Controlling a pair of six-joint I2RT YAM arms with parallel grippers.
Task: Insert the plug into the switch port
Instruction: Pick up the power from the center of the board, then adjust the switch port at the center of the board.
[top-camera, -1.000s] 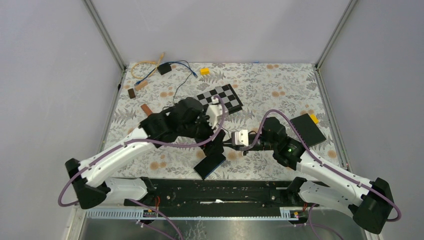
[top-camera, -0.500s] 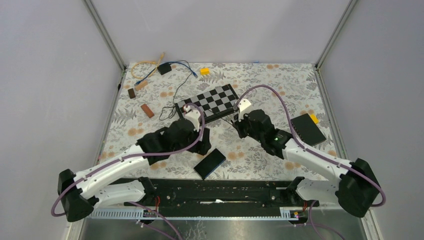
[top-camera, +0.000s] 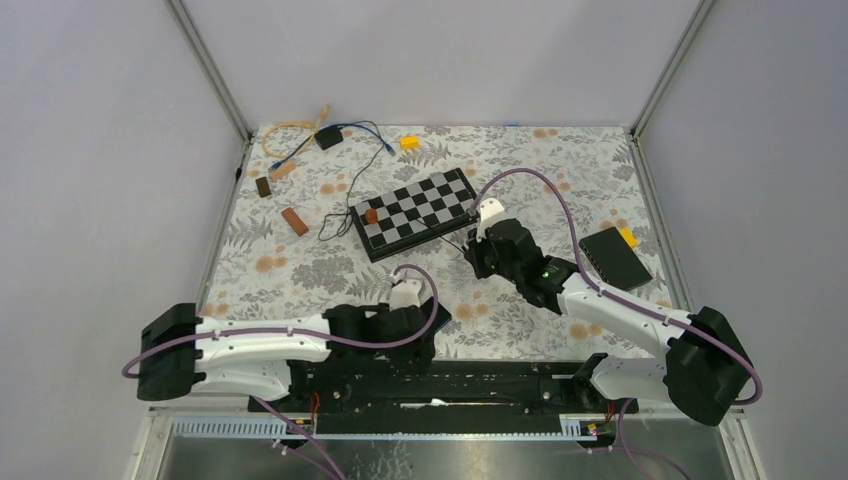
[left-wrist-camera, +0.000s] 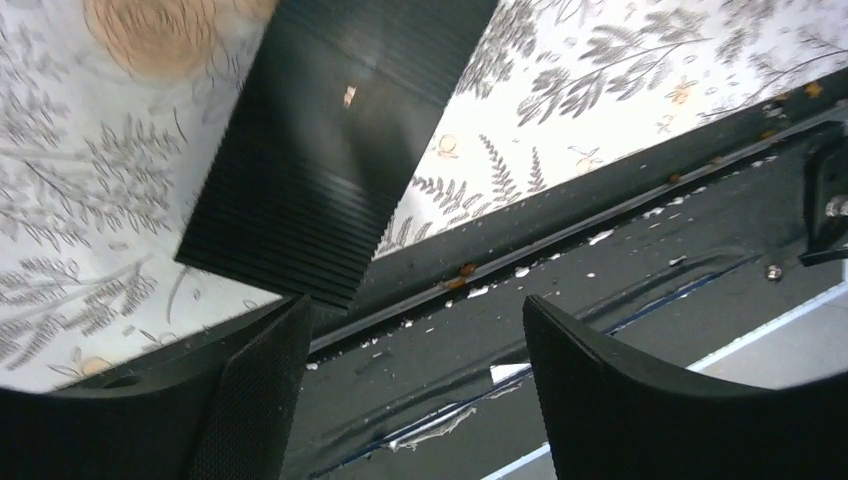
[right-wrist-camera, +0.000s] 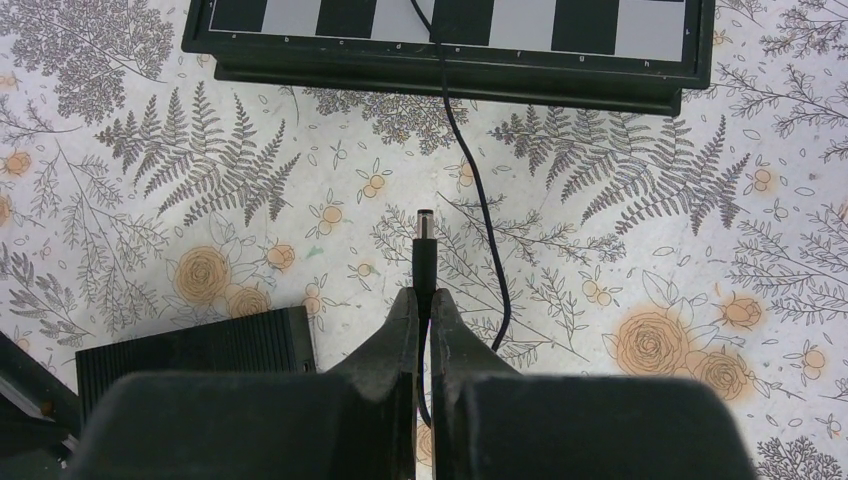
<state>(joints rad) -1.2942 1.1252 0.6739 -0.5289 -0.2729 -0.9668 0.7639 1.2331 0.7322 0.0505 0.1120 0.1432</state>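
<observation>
The black barrel plug (right-wrist-camera: 424, 250) sticks out from between the fingertips of my right gripper (right-wrist-camera: 424, 296), which is shut on it a little above the flowered cloth. Its thin black cable (right-wrist-camera: 478, 210) runs over the chessboard. The switch (right-wrist-camera: 195, 352) is a ribbed black box to the lower left of that gripper, with a small port in its end face. In the left wrist view the switch (left-wrist-camera: 330, 150) lies near the table's front edge. My left gripper (left-wrist-camera: 410, 335) hangs open just past it, over the black base rail, holding nothing. The left arm hides most of the switch from above.
A chessboard (top-camera: 415, 212) with one brown piece lies just ahead of the right gripper (top-camera: 472, 252). Another black box (top-camera: 613, 258) sits at the right edge. Cables, a small black adapter (top-camera: 328, 139), a yellow block and brown blocks lie at the back left.
The left arm has drawn back from the table's middle to the front edge, its jaws now wide. The right arm swung the plug toward the chessboard and has held there since.
</observation>
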